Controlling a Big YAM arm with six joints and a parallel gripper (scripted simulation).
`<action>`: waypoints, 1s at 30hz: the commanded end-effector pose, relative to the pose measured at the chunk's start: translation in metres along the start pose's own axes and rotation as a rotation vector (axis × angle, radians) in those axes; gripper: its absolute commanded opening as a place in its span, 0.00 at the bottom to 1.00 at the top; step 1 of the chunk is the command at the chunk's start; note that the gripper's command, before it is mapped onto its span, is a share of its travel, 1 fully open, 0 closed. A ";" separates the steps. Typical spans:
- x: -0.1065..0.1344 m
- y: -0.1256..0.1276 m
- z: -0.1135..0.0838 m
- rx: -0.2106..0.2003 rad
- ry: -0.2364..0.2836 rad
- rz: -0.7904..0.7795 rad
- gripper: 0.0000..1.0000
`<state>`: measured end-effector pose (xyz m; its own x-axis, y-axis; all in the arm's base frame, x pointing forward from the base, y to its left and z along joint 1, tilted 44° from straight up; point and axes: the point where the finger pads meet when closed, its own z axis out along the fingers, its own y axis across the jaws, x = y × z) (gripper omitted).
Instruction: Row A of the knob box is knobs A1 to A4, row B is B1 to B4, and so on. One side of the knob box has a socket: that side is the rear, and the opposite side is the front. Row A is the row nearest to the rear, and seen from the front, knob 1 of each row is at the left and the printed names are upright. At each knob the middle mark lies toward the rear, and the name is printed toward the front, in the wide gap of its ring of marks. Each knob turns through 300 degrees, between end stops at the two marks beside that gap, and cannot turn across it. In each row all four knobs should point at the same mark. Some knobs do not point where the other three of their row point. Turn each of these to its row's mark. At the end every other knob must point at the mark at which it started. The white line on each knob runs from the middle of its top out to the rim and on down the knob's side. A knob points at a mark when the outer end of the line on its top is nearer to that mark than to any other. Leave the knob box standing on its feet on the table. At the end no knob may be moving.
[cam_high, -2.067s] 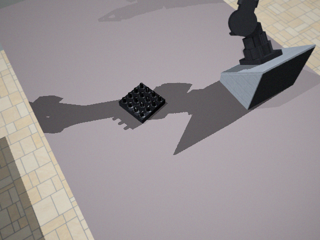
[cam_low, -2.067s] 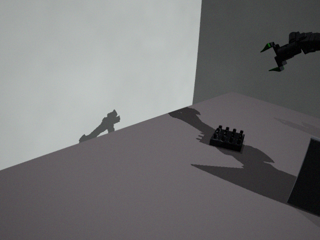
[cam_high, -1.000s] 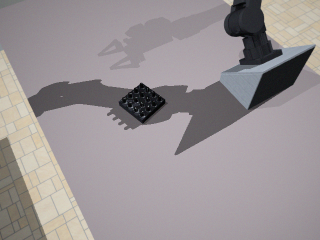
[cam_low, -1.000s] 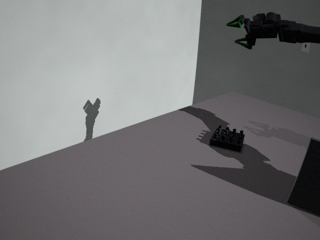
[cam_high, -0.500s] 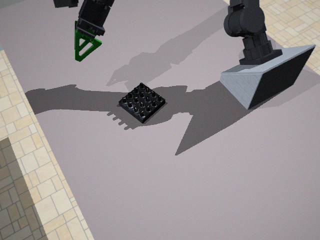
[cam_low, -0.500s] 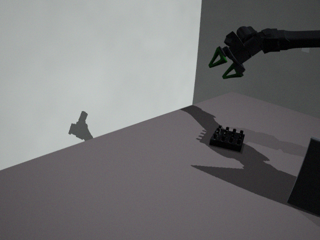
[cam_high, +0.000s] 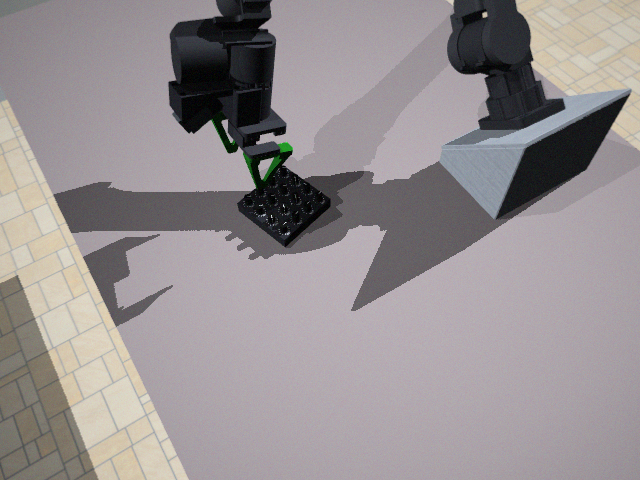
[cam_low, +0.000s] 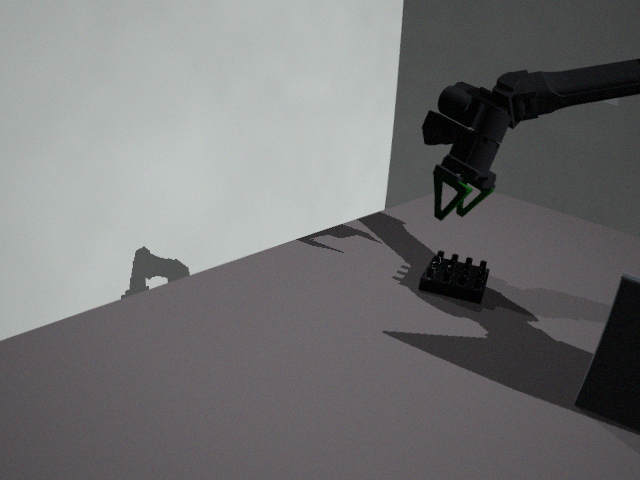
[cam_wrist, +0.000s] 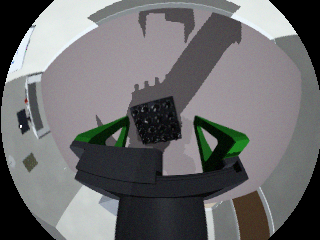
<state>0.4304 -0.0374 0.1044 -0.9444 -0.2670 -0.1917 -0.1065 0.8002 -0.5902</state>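
The black knob box (cam_high: 285, 240) (cam_low: 451, 292) (cam_wrist: 156, 121) stands flat on the table, turned diamond-wise in the top view. Its knobs stand upright in a grid of four rows. White marks and lines show only as tiny specks; names, socket and where each knob points cannot be read. My gripper (cam_high: 247, 168) (cam_low: 450, 217) (cam_wrist: 161, 119) is open and empty, with green fingers. It hangs above the knob box, touching nothing. In the wrist view the box lies between and beyond the two fingertips. In the top view one finger hides part of the box's far left edge.
The arm's base stands on a grey wedge-shaped stand (cam_high: 563, 155) (cam_low: 612, 372), right of the knob box in the top and exterior views. The arm's shadow falls across the box and the table (cam_high: 387, 387) (cam_low: 258, 387). A pale wall (cam_low: 180, 129) rises behind the table's edge.
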 end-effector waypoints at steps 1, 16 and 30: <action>0.011 0.016 0.003 0.004 0.059 -0.100 1.00; 0.054 0.014 0.013 0.101 0.245 -0.291 1.00; 0.054 0.014 0.013 0.100 0.246 -0.292 1.00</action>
<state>0.3715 -0.0527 0.0612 -0.9259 -0.3159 0.2074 -0.3707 0.6532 -0.6602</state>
